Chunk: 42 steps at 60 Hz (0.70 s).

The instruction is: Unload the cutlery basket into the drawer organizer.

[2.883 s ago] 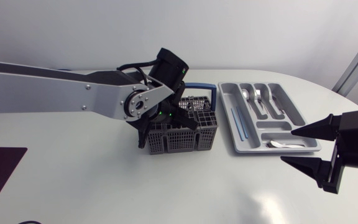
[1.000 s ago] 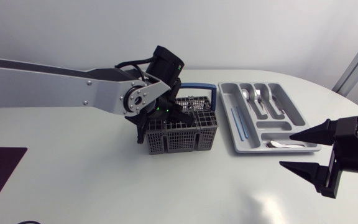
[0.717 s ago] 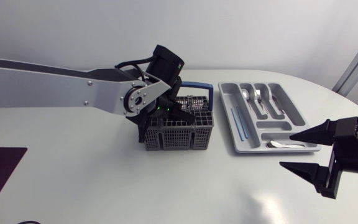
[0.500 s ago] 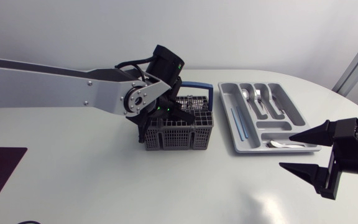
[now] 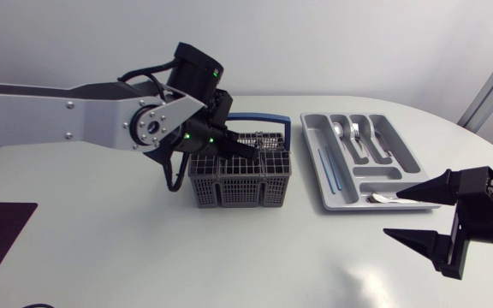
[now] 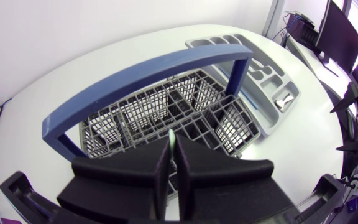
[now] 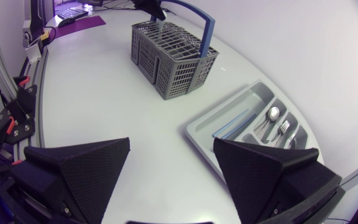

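Left gripper (image 6: 171, 146) hovering over cutlery basket (image 5: 243, 180), its 2 fingers (image 6: 135, 168) pinching thin pale item (image 6: 172, 135), prob. cutlery, right gripper (image 5: 399, 208) sitting wide open nr drawer organizer (image 5: 398, 144)

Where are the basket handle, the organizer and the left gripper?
basket handle (image 6: 148, 73): left wrist view, middle of the blue top bar.
organizer (image 5: 313, 162): head view, rim on the basket side.
left gripper (image 6: 170, 142): left wrist view, midway between the fingers' tips.
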Tool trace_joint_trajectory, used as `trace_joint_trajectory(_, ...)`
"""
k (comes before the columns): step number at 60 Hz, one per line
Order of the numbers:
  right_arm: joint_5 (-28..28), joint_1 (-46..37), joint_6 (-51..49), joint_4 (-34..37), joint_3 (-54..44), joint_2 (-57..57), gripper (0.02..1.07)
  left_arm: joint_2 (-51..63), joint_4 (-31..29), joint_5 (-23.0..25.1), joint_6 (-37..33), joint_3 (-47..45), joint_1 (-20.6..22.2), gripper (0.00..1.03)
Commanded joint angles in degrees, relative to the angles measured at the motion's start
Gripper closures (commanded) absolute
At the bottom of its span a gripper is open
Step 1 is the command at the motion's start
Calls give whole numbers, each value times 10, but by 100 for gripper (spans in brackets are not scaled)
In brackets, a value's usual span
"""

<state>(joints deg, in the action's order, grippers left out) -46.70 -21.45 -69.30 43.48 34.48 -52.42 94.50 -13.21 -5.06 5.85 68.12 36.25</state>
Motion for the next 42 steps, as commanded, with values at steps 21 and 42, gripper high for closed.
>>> trace_joint_trajectory(21, -31, 10, -9, 9, 5, 25, 7, -123, -21, 48, 2, -17, -13, 100)
trace_joint_trajectory(42, -68, 23, -33, 26, 36, 29, 7, -172, -58, 171, -69, 15, 11, 100)
